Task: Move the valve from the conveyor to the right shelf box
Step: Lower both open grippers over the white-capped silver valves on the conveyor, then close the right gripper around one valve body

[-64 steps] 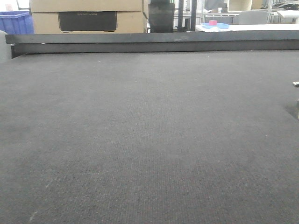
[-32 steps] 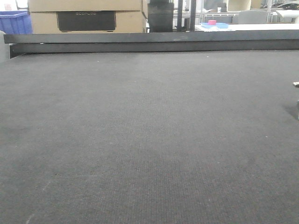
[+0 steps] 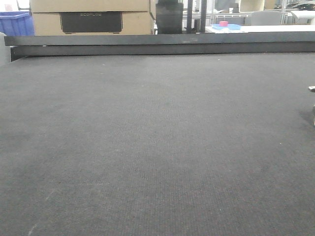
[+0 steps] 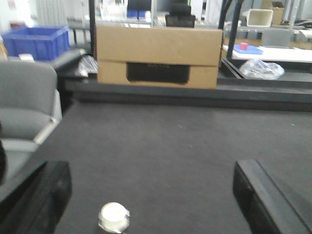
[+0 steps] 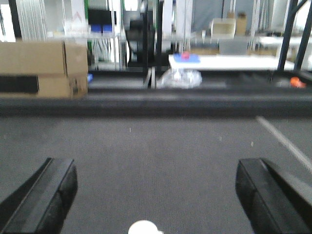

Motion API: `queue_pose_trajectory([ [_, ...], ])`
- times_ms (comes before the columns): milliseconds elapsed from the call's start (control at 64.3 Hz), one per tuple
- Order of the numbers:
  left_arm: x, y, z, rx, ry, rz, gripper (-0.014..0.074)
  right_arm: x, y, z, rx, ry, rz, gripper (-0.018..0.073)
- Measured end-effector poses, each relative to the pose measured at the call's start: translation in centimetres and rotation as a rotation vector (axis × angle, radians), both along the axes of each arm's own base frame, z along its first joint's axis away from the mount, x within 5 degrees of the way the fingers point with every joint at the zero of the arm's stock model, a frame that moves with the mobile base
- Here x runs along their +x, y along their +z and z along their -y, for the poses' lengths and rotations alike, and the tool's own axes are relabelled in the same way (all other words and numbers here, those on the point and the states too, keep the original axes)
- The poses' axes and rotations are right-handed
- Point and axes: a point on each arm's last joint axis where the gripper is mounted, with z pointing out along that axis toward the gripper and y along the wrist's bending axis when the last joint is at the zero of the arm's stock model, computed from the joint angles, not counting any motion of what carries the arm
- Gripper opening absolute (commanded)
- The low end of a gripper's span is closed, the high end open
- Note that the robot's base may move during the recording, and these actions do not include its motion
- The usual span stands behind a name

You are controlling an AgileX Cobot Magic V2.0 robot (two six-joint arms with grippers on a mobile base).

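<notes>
The conveyor [image 3: 157, 142] is a wide dark grey woven belt that fills the front view, with a black rail [image 3: 157, 44] along its far side. In the left wrist view a small white round valve [image 4: 113, 217] with silvery edges stands on the belt. It sits low between the fingers of my open left gripper [image 4: 150, 168], nearer the left finger and touching neither. My right gripper [image 5: 153, 165] is open too. A white round top [image 5: 144, 227] shows at that view's bottom edge, and I cannot tell if it is the same valve. The right shelf box is out of view.
Beyond the rail stand a cardboard box [image 3: 91, 17], a blue crate [image 3: 15, 23] and a white table [image 3: 261, 28]. A grey block [image 4: 27, 105] sits at the belt's left side. A small metal bit [image 3: 312, 89] pokes in at the front view's right edge.
A second ago the background in the front view shifted slightly left. Over the last half second nothing has visibly moved.
</notes>
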Motion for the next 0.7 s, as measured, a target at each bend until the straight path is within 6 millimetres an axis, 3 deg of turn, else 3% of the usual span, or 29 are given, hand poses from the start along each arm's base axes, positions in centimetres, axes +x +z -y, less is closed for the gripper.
queue_pose_trajectory([
  [93,0.6,0.0,0.2,-0.039,-0.027,-0.071,0.0600,1.4,-0.5,0.0,0.000,0.001,-0.071,0.0570],
  [218,1.3,0.5,0.4,-0.041,-0.050,-0.194,0.0599,2.9,0.5,-0.1,-0.015,0.012,-0.174,0.0570],
  [420,2.7,3.0,0.4,0.020,-0.049,-0.328,0.0599,6.5,4.5,-0.7,-0.074,0.076,-0.380,0.0570],
  [544,3.7,4.2,0.1,0.059,-0.015,-0.422,0.0599,9.3,5.9,-1.0,-0.096,0.102,-0.533,0.0570],
  [700,5.4,4.4,-0.4,0.092,0.025,-0.536,0.0599,13.0,5.5,-1.3,-0.126,0.127,-0.700,0.0570],
])
